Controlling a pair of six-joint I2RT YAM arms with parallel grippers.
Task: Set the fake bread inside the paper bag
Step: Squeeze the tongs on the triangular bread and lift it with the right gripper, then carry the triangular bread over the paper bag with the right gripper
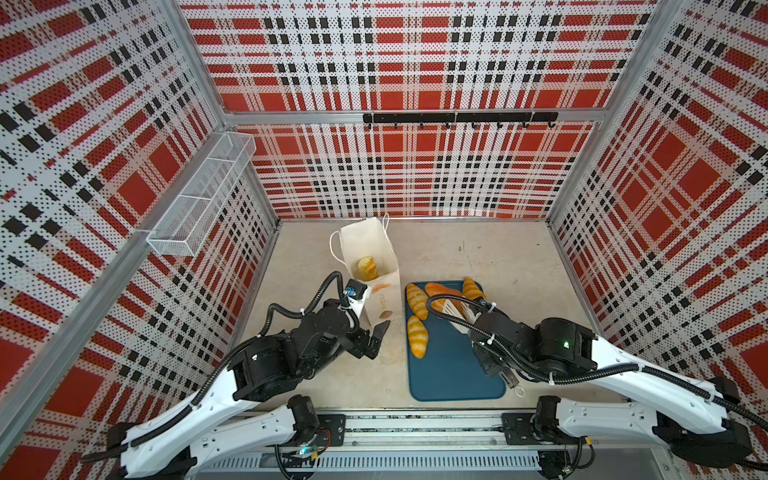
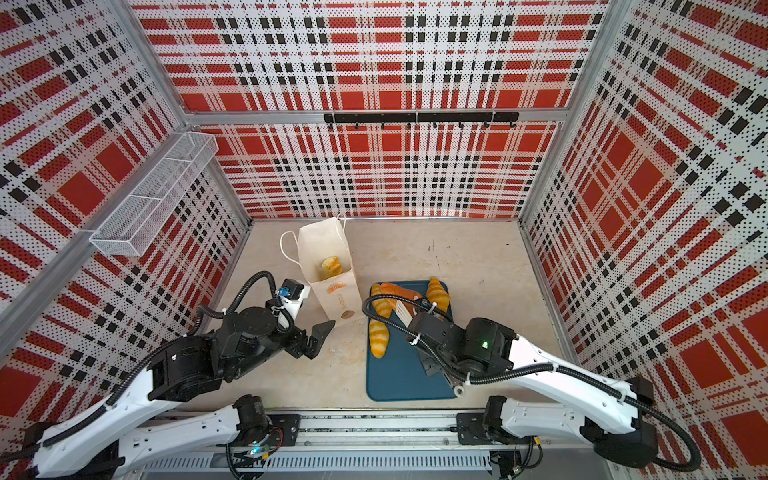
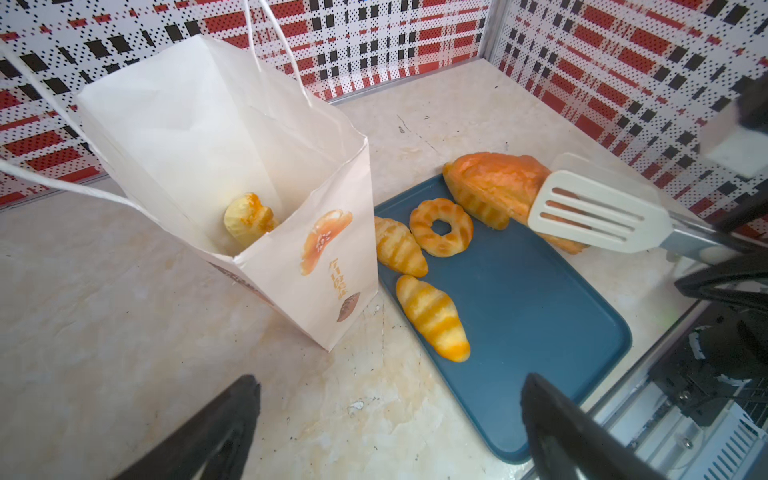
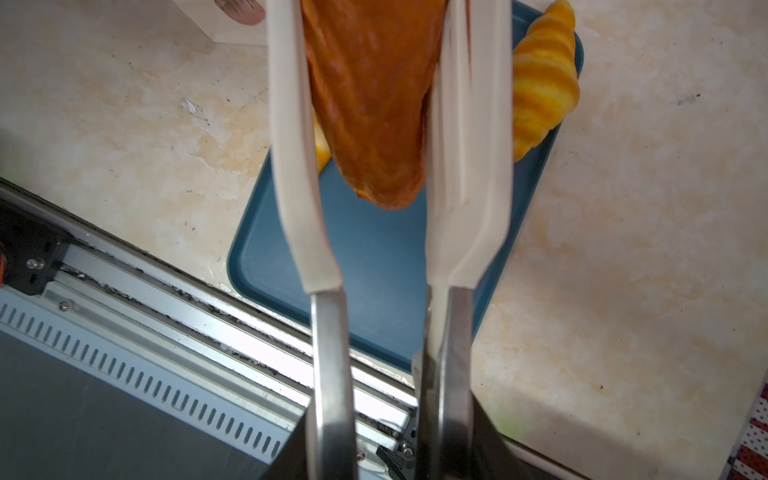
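Clamping the tongs [image 3: 598,216] in your right gripper [image 1: 498,368] lets you pinch the darker triangular loaf [image 3: 494,183] between their white slotted blades at the teal tray's [image 3: 540,332] far end; you cannot tell whether it is off the tray. Your left gripper [image 1: 375,338] hangs spread wide and empty beside the upright paper bag [image 3: 291,266], likely to steady it. One pastry [image 3: 249,216] lies inside; croissants [image 3: 432,318] and a ring doughnut [image 3: 441,226] sit on the tray. Around you: mottled beige tabletop [image 3: 124,311], red plaid perforated walls [image 1: 415,62].

Bright, even light, soft shadows; both top views bow at the edges; the tongs [image 4: 469,124] look blurred.
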